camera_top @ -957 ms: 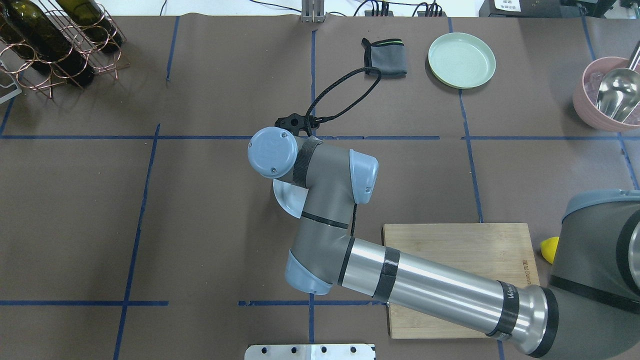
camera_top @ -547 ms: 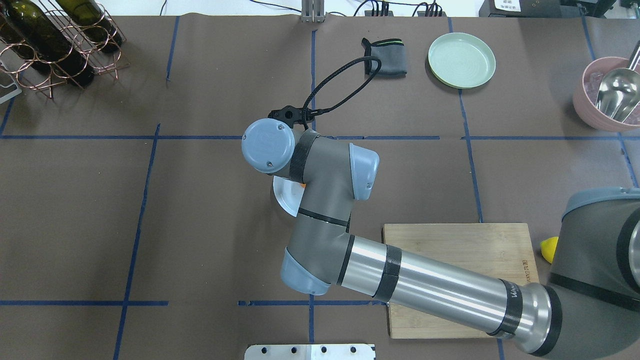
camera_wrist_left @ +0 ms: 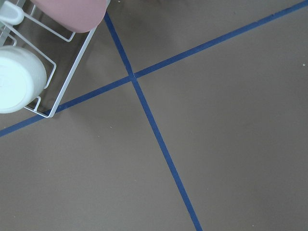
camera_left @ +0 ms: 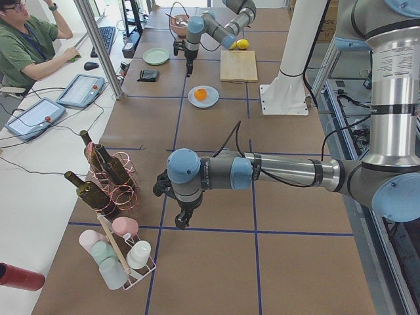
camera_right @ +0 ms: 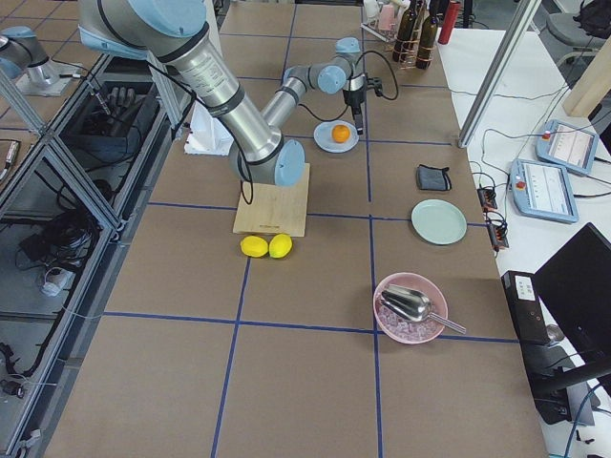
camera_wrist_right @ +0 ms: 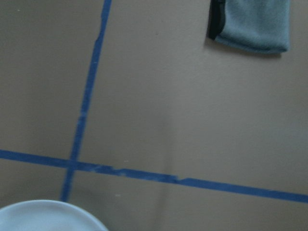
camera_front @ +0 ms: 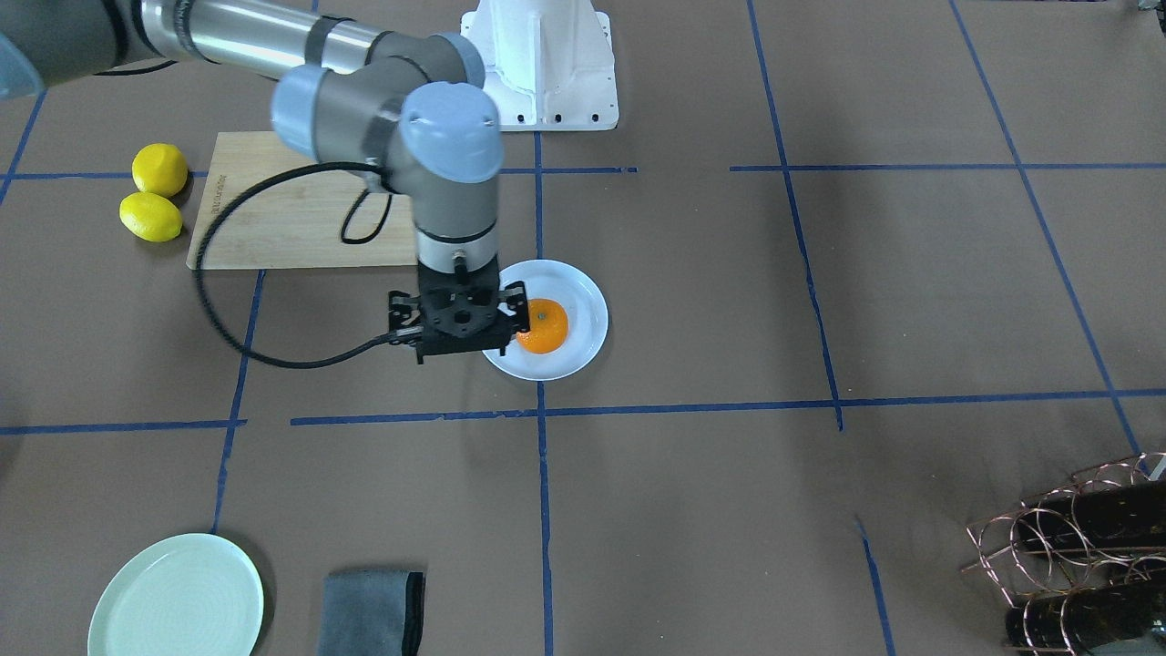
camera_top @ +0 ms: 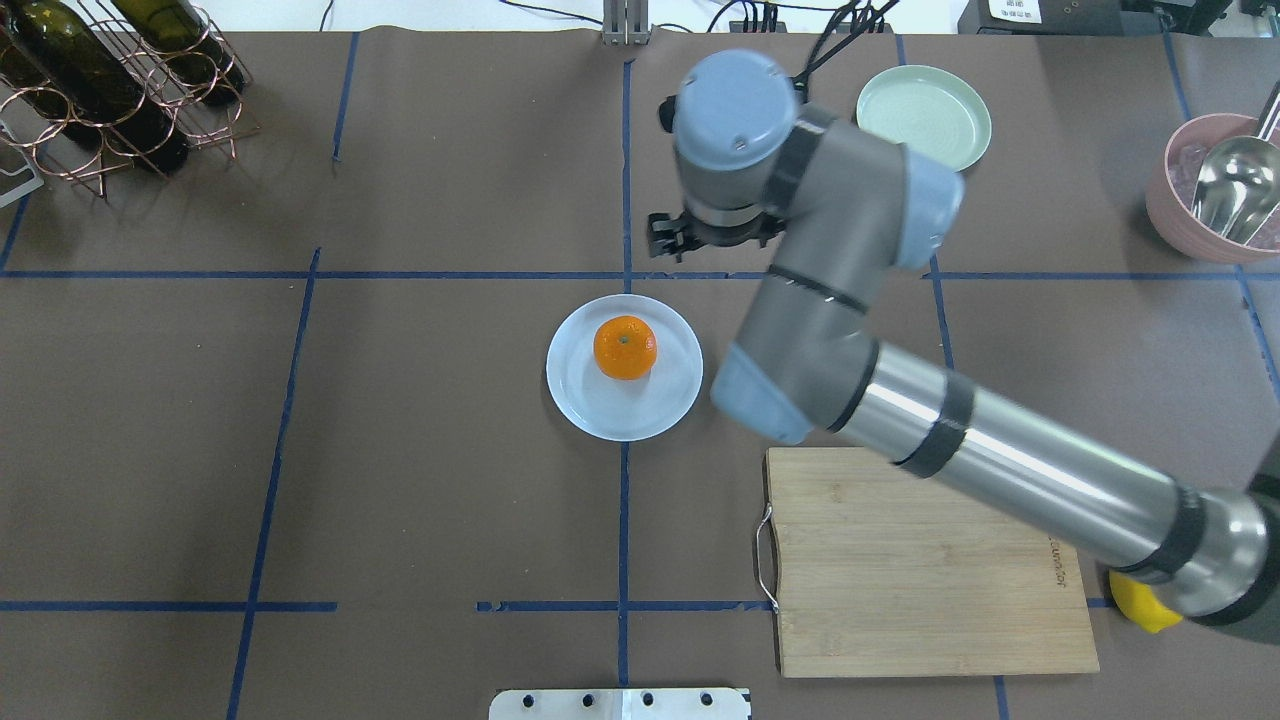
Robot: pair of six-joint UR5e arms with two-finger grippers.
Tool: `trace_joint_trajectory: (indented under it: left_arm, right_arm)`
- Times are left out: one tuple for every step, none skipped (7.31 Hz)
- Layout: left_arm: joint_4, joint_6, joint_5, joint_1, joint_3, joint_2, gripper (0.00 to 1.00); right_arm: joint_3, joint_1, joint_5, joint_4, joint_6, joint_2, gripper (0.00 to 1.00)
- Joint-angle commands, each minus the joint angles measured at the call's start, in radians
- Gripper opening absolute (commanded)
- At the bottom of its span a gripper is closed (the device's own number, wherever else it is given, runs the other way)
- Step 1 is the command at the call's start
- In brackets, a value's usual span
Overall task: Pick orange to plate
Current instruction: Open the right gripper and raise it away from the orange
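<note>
Orange (camera_top: 625,347) sat on the white plate (camera_top: 608,415), slightly off centre toward the far side, stem dot up, nothing touching it. It was well inside the raised rim, so my read: it wouldn't roll off and the task looked basically done.

Right gripper (camera_front: 460,321) hung raised off the table, pointing straight down, near the plate but off its far side toward the robot's right. It was not on the orange. Its fingers were hidden under the wrist and the black mount. The wrist view showed only brown table, blue tape, a bit of plate rim and the grey cloth (camera_wrist_right: 252,24), so I couldn't tell if the jaws were apart or together. Probably carrying nothing, since the orange lay free.

Left gripper (camera_left: 182,220) was high over the table's left end by the mug rack (camera_left: 121,256), well apart from the plate, likely parked out of the way. Only the side view showed it, so its state couldn't be told.

Two lemons (camera_front: 155,193) lay beside the cutting board (camera_front: 291,214); the green plate (camera_top: 923,120) was the wrong one.
</note>
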Motion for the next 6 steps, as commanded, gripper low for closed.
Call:
trace_joint_trajectory:
  left_arm:
    - [-0.001,0.000,0.000,0.000,0.014,0.009,1.00]
    - [0.004,-0.002,0.006,0.000,0.014,0.009,1.00]
    - [0.004,-0.011,0.011,0.000,0.012,0.009,1.00]
    - [0.004,-0.014,0.009,0.000,0.011,0.009,1.00]
    - [0.005,-0.017,0.009,-0.002,0.000,0.012,1.00]
    - [0.005,-0.015,0.003,0.000,0.001,0.013,1.00]
  right_arm:
    - [0.133,0.242,0.229,0.005,-0.420,-0.236,1.00]
    - [0.148,0.325,0.289,0.006,-0.574,-0.324,1.00]
    - [0.150,0.428,0.365,0.041,-0.724,-0.425,1.00]
    - [0.150,0.523,0.406,0.072,-0.833,-0.526,1.00]
    - [0.150,0.583,0.409,0.138,-0.863,-0.647,1.00]
    - [0.140,0.613,0.403,0.285,-0.871,-0.787,1.00]
